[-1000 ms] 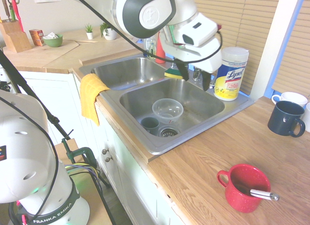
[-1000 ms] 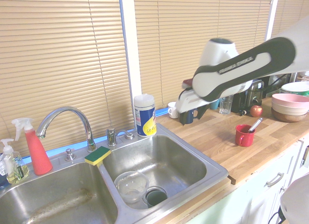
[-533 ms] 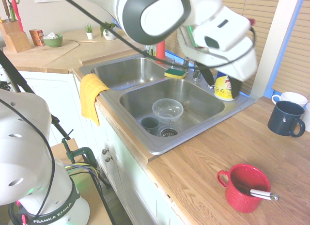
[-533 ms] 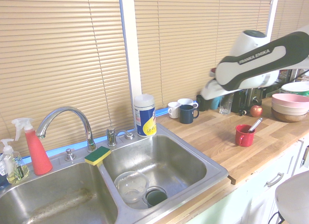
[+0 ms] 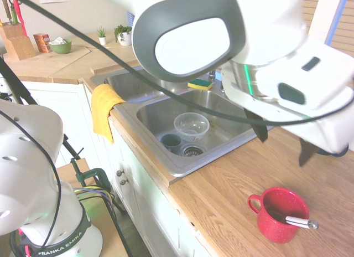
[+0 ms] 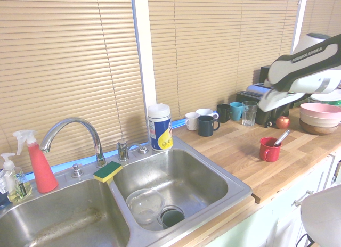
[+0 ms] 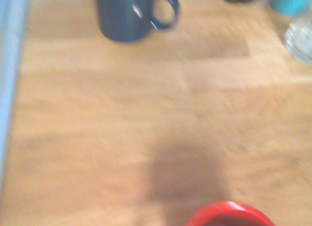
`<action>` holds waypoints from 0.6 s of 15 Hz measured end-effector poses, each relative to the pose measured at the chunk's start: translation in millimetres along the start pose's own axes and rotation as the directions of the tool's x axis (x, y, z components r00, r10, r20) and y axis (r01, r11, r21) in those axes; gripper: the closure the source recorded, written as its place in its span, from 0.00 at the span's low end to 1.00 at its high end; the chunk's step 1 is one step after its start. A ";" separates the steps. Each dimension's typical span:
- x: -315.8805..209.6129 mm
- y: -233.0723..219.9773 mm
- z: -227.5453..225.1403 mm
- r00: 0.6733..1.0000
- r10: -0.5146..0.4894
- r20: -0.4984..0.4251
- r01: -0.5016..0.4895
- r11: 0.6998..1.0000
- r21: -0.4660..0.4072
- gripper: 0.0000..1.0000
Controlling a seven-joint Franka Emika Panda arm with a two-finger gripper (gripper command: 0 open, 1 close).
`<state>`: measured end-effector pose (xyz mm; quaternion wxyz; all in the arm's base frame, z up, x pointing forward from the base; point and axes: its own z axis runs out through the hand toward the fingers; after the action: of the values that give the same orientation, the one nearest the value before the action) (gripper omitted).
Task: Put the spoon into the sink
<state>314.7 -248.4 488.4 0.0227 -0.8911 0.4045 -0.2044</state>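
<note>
Progress on the task was slight, judging from how things lay: the spoon [image 5: 301, 222] sat untouched in the red mug [image 5: 278, 213] on the near right of the desk [image 5: 232, 185], and the whole job of grasping it, carrying it left and dropping it in the sink [image 5: 166, 157] was left to do. Its bowl end was down inside the mug and out of sight. Its pale handle leaned on the rim and stuck out past it, tilted up and away from the sink, so the long axis ran roughly along the desk's length.

Above and just beyond the mug hung the pincer [image 5: 283, 143], both dark fingers [image 5: 260, 129] spread wide and pointing steeply down, with nothing between them. It was near the mug but clearly apart from it.

Farther left, the right basin held a clear bowl [image 5: 191, 124] and a dark cup [image 5: 171, 141] beside the drain. A dark blue mug [image 6: 206, 125] stood far back on the desk.
</note>
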 end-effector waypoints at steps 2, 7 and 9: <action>16.3 10.9 -2.1 0.997 -0.043 0.064 0.045 0.998 -0.035 0.00; 71.9 17.2 31.2 0.958 -0.150 0.244 0.193 0.967 -0.166 0.00; 81.3 16.2 52.5 0.932 -0.194 0.307 0.265 0.941 -0.210 0.00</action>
<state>371.2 -325.2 465.2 -0.0556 -0.9481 0.3120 -0.0246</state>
